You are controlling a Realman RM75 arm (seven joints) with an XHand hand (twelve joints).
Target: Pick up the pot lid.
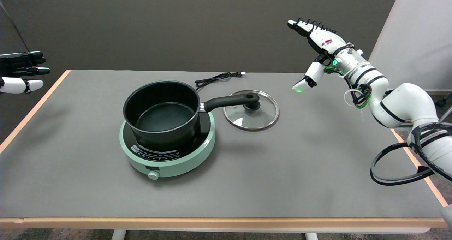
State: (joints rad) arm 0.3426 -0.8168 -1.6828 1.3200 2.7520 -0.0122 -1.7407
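Near the table's (300,183) far edge, right of centre: pot lid (251,110), glass with metal rim and black knob, flat on the grey surface, knob up. Overlapped along its left part by the black handle of the pot (162,113), handle tip beside the knob; contact between handle and lid not determinable. Pot seated on a green hotplate (168,154) at mid-table, toward the left; hotplate dial facing the near edge. Black power cord (217,78) coiled close to the far edge, behind the pot. Above the far right corner: right hand (319,47), raised in the air, fingers straight and extended, thumb angled downward, nothing held, well apart from the lid.
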